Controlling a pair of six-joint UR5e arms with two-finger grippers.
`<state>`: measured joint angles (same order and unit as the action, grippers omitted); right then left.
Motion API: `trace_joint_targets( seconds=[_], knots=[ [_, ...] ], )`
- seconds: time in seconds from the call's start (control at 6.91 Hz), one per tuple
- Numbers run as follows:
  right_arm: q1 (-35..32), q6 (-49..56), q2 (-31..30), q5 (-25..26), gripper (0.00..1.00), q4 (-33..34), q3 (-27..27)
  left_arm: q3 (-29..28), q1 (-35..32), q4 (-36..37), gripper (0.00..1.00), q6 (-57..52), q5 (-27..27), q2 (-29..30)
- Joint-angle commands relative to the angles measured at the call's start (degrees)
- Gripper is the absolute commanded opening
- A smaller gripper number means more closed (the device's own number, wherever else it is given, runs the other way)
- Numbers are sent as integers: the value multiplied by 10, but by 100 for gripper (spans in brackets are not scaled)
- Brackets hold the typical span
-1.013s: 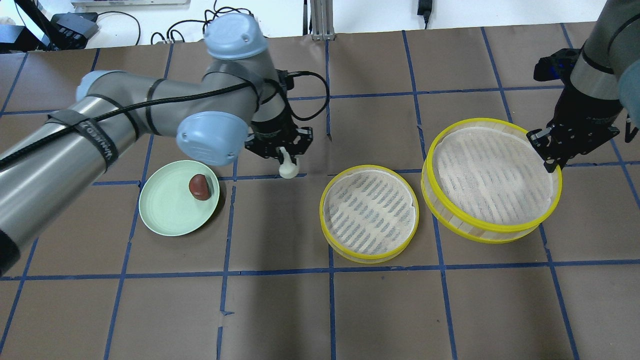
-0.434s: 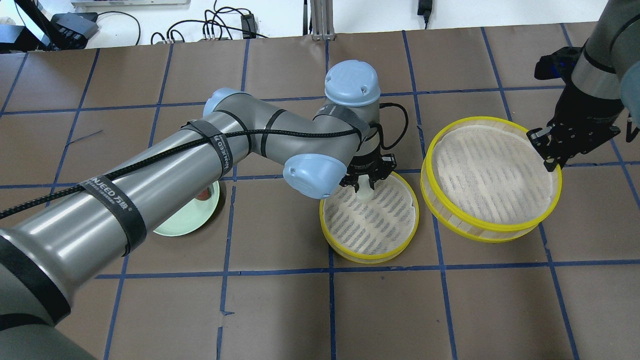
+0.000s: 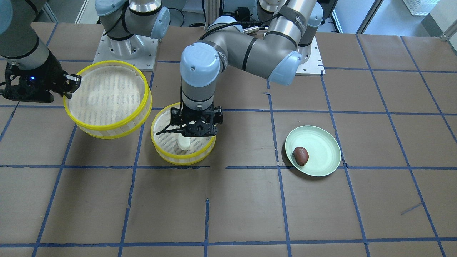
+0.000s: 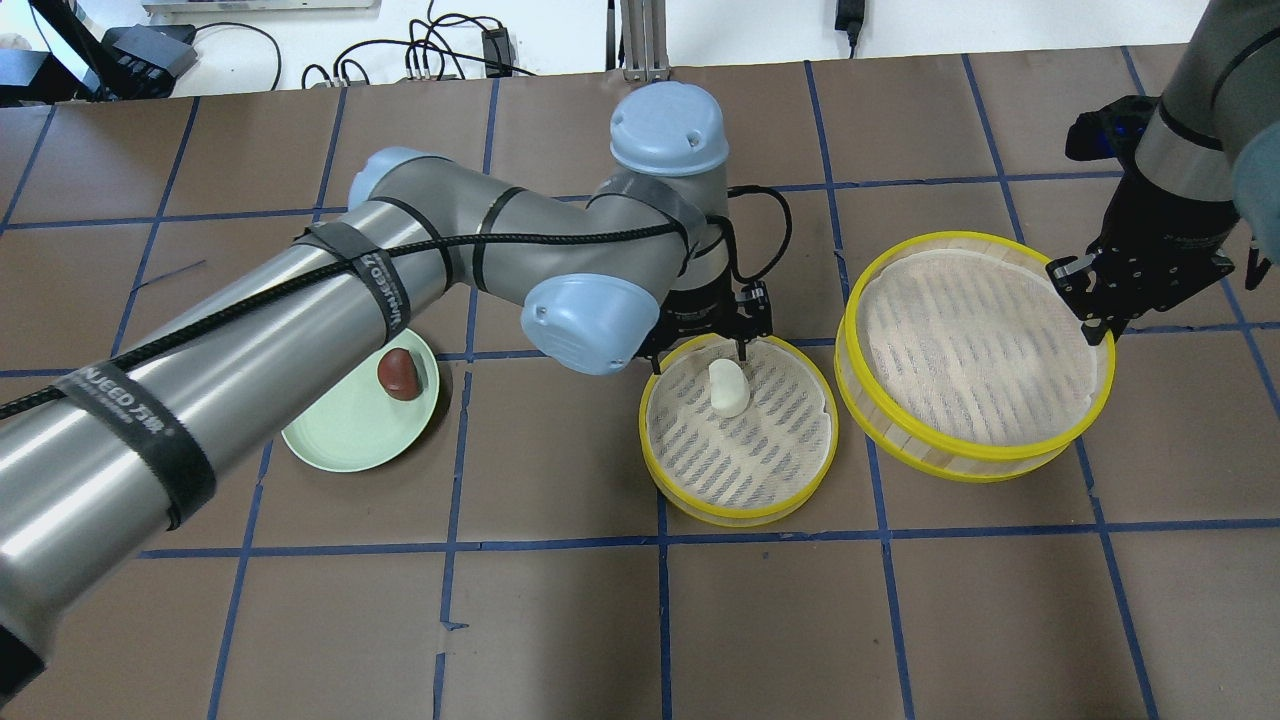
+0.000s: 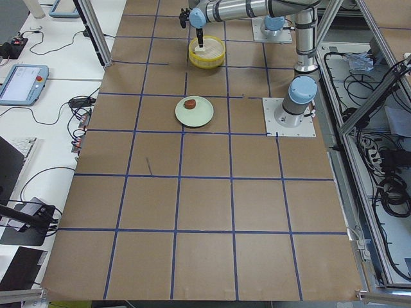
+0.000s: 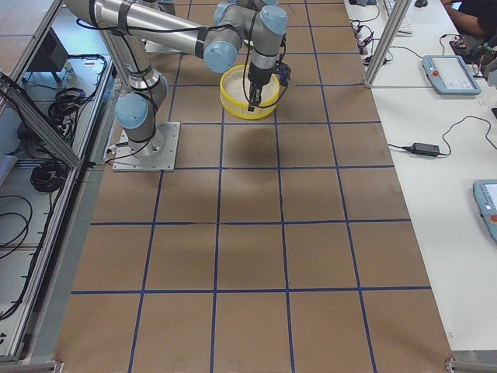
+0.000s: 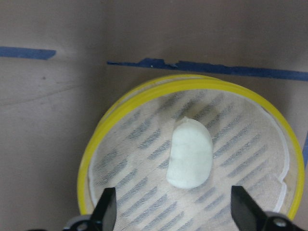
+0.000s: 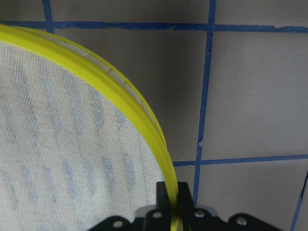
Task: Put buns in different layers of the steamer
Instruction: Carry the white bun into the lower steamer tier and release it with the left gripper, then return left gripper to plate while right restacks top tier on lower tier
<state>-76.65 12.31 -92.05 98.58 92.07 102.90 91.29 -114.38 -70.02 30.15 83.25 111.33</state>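
The white bun (image 4: pixel 728 387) lay on the mesh floor of the smaller steamer tray (image 4: pixel 740 510), free below the left claw (image 7: pixel 174 209), whose fingers stood wide apart on either side of it. The right claw (image 8: pixel 174 197) was pinched narrowly on the yellow rim of the larger tray (image 4: pixel 975 455), which it held tilted just beside the smaller one. The dark brown bun (image 4: pixel 399 374) sat on a pale green plate (image 4: pixel 340 440), well apart on the brown surface (image 4: pixel 560 620)

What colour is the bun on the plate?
The bun is dark reddish-brown, clearest in the front-facing view.
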Motion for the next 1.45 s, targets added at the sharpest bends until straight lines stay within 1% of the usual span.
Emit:
trace_joint_targets(
  seconds=[0.0,0.14,0.29,0.43,0.58,0.72,0.87,1.01,1.16,1.3],
  knots=[
    [-45,-74,6,-16,5,26,18,10,98,-74,100,-110,1,-67],
    [-67,-125,14,-30,5,45,28,22,138,-77,100,-186,9,-79],
    [-87,-149,19,-37,5,68,33,43,177,-70,100,-242,67,-78],
    [-119,-216,23,-66,5,92,37,55,226,-58,100,-310,96,-80],
    [-148,-241,41,-66,4,122,50,60,273,-57,97,-342,92,-74],
    [-168,-259,51,-66,4,137,58,77,282,-29,93,-363,96,-66],
    [-177,-274,56,-66,5,147,58,115,296,19,93,-378,97,-61],
    [-188,-284,58,-64,4,149,67,173,311,107,93,-379,93,-54],
    [-198,-287,61,-60,4,157,80,202,314,165,94,-379,92,-43],
    [-200,-286,62,-59,5,161,89,206,317,182,94,-380,92,-34]
  ],
)
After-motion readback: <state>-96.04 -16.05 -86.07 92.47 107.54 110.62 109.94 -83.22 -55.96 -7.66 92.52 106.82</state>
